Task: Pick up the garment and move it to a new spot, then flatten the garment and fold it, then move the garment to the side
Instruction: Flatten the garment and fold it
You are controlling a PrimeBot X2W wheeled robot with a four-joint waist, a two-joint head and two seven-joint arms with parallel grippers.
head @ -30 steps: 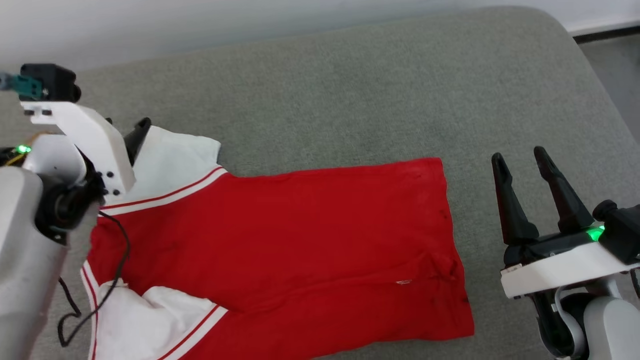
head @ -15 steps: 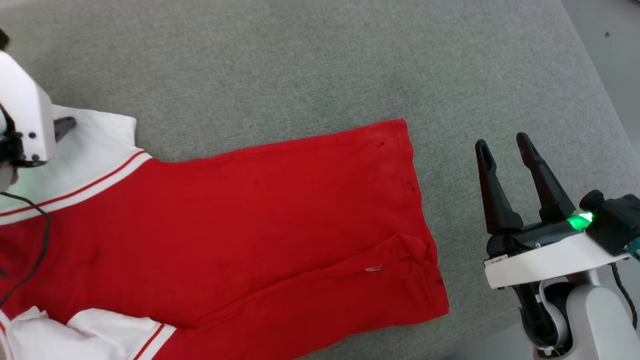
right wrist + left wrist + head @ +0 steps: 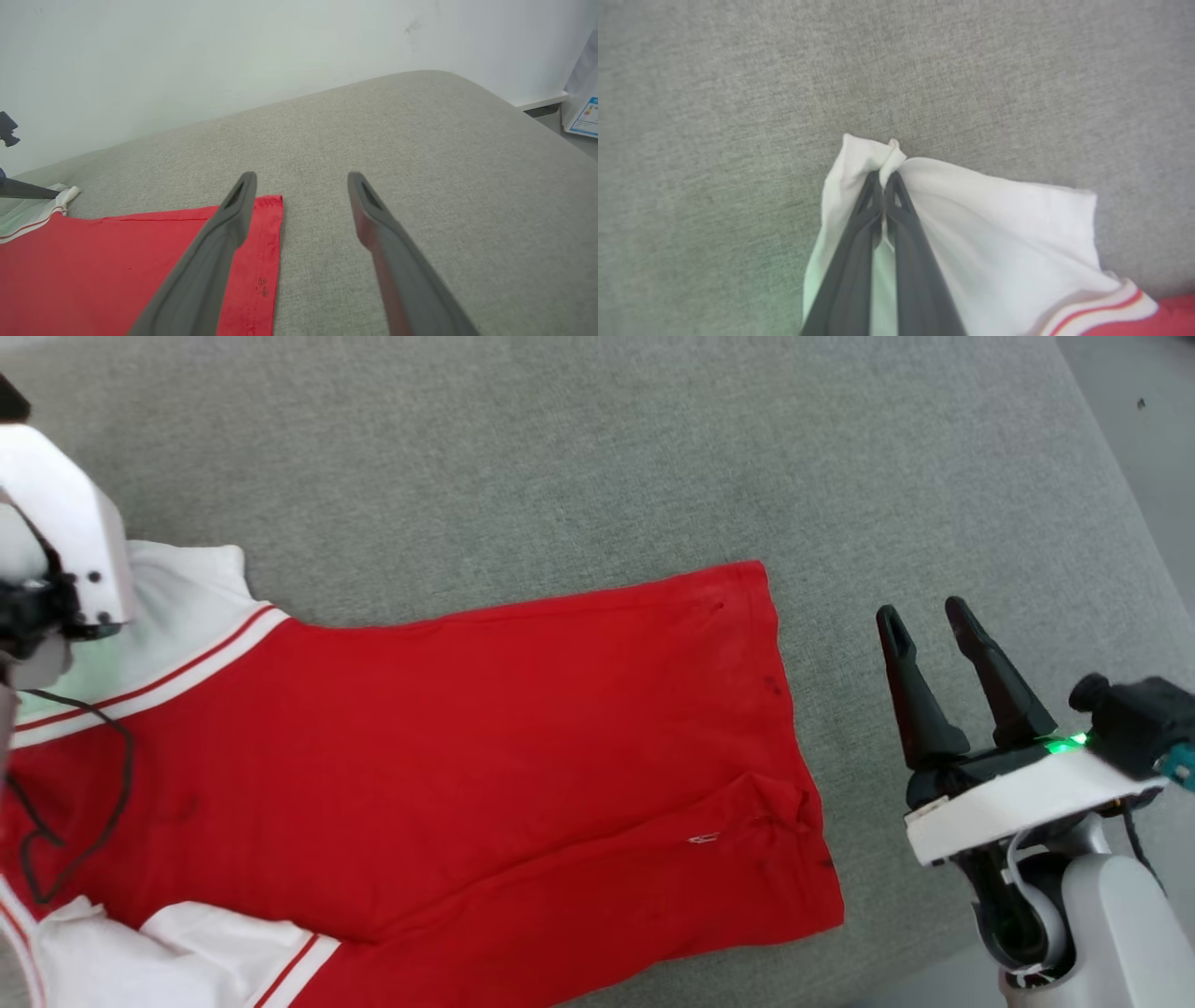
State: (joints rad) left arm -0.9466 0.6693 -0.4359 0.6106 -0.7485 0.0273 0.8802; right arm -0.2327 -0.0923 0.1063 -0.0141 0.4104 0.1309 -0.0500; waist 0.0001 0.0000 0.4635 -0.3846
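Beside a white wall (image 3: 233, 56), grey upholstery (image 3: 560, 457) bears the garment (image 3: 485, 737)

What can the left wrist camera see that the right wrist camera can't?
Left wrist view: the left gripper shut on the garment, pinching the bunched sleeve corner up close.
Right wrist view: the right gripper open and holding nothing, the garment's red hem by its fingers, and the pale wall behind.
Both: the gray cushion under everything, and the sleeve's red-and-white striped trim.
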